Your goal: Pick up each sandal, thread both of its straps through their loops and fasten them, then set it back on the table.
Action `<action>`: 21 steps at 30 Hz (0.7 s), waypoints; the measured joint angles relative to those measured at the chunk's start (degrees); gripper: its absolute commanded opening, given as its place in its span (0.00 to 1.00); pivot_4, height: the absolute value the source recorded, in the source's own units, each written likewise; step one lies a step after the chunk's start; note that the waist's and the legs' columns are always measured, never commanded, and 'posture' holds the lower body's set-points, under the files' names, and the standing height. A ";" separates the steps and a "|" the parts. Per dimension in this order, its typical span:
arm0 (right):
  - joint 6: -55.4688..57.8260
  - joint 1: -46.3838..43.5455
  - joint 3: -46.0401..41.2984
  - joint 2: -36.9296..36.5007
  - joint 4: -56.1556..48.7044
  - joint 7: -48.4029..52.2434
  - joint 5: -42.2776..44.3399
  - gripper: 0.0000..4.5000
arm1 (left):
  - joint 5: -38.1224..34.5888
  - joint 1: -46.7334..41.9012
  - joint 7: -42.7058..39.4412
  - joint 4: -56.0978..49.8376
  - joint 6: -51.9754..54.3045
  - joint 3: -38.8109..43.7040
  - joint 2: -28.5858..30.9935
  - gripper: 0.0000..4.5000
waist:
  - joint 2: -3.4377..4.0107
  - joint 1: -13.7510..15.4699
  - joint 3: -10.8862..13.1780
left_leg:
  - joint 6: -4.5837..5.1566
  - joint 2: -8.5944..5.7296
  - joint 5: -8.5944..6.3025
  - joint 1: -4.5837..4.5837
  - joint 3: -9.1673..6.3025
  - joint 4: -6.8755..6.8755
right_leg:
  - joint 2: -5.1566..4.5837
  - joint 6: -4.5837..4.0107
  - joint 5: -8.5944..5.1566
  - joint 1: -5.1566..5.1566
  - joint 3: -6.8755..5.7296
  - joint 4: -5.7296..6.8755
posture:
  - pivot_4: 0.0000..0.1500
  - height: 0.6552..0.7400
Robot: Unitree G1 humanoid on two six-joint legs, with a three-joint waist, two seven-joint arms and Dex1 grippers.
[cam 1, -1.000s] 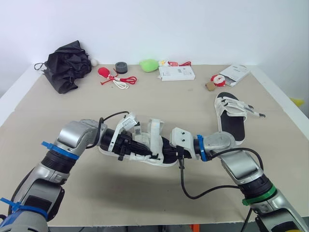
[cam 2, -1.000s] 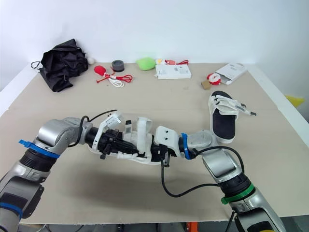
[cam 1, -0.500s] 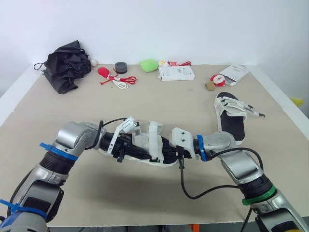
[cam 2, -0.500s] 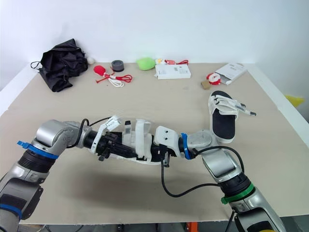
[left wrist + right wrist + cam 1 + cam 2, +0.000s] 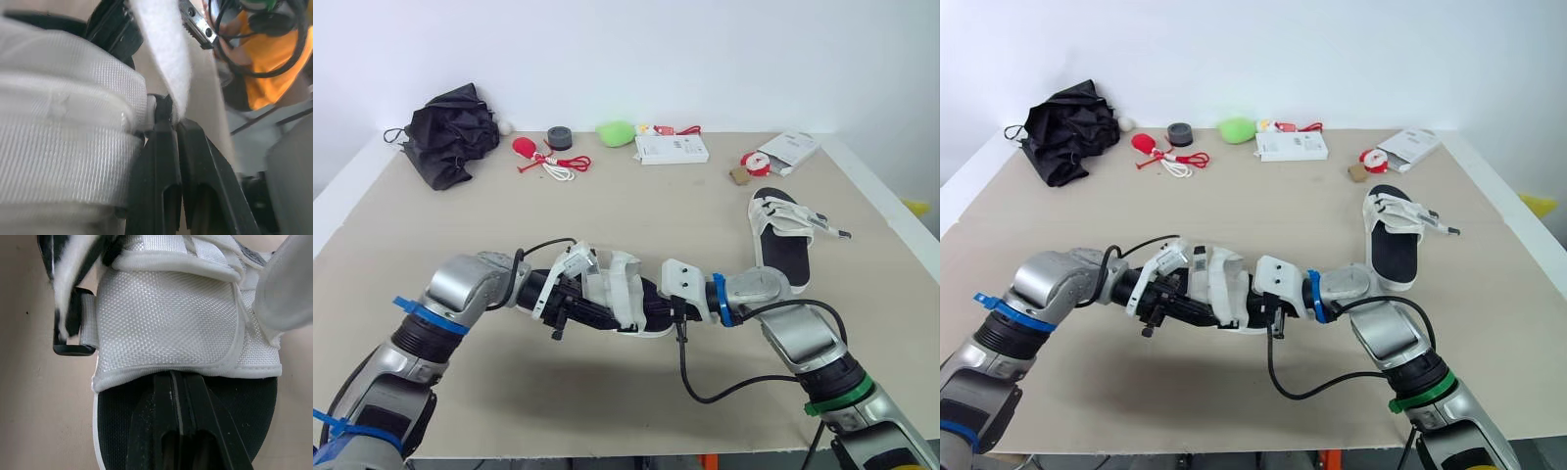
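White mesh over a black footbed marks both sandals, two in all on the tan table point(image 5: 636, 211). The first sandal point(image 5: 625, 286) is between the two grippers, well in front of the white box point(image 5: 672, 148), on the robot's side. The second sandal point(image 5: 783, 238) lies flat, in front of that box and off to its right, with one strap end sticking out sideways. The left gripper point(image 5: 576, 311) meets the first sandal from the box's left side and the right gripper point(image 5: 653, 305) from its right. Left of the box sit one green lump point(image 5: 615, 131), one grey roll point(image 5: 559, 137) and, farthest left, one black cloth bundle point(image 5: 452, 132). The head views give this layout but leave the fingertips hard to read; the wrist views settle them. In the left wrist view the two black fingers point(image 5: 156, 166) are pressed together on a fuzzy white strap point(image 5: 164, 54) that rises from their tips. In the right wrist view the fingers point(image 5: 151, 426) are closed flat against each other, resting on the first sandal at the edge of its mesh band point(image 5: 166, 323), with one black loop point(image 5: 73, 350) at the band's side.
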 measured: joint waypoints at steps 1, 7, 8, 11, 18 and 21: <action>0.00 0.00 -0.06 -0.01 0.20 -0.07 -0.14 0.00 | 1.52 0.27 0.77 0.18 -3.09 -0.26 -0.67 0.01 | 0.00 0.00 0.00 | 0.00 -0.01 0.00 0.08 0.00 0.02 | 0.00 -0.10 -0.05 0.09 0.03 0.00 | 1.00 1.00; 0.01 0.10 -0.33 -0.10 0.23 -0.16 -0.92 0.00 | 4.73 0.58 0.95 0.86 -9.75 -0.92 -1.76 0.01 | -0.01 0.35 -0.07 | 0.05 -0.12 0.04 0.29 0.01 0.21 | -0.01 -0.22 -0.12 0.18 0.27 -0.02 | 1.00 1.00; 0.01 0.14 -0.33 -0.07 0.21 -0.21 -0.93 0.00 | 5.09 0.58 0.58 0.85 -10.42 -1.17 -1.54 0.01 | -0.01 0.35 -0.07 | 0.05 -0.12 0.04 0.31 0.02 0.20 | -0.02 -0.21 -0.12 0.19 0.30 -0.02 | 1.00 1.00; 0.01 0.28 -0.33 0.11 0.18 -0.23 -0.93 0.00 | 6.87 0.55 -1.59 0.85 -14.04 -2.24 -0.04 0.01 | -0.04 0.35 -0.09 | 0.04 -0.12 0.03 0.32 0.07 0.15 | -0.01 -0.21 -0.12 0.19 0.34 -0.03 | 1.00 1.00; -0.01 0.38 -0.12 0.86 0.01 -0.23 -0.89 0.00 | 9.57 -2.24 -6.02 2.94 -18.34 -4.20 1.85 0.01 | -0.04 0.33 -0.14 | 0.05 0.00 0.03 0.30 0.06 -0.13 | 0.22 -0.23 -0.15 0.20 0.36 -0.02 | 1.00 1.00; -0.01 0.34 -0.13 0.93 0.12 -0.30 -0.90 0.00 | 9.57 -2.67 -6.49 4.03 -18.10 -4.08 1.46 0.18 | -0.04 0.32 -0.13 | 0.05 0.00 0.03 0.30 0.06 -0.13 | 0.22 -0.33 -0.20 0.19 0.36 -0.02 | 1.00 1.00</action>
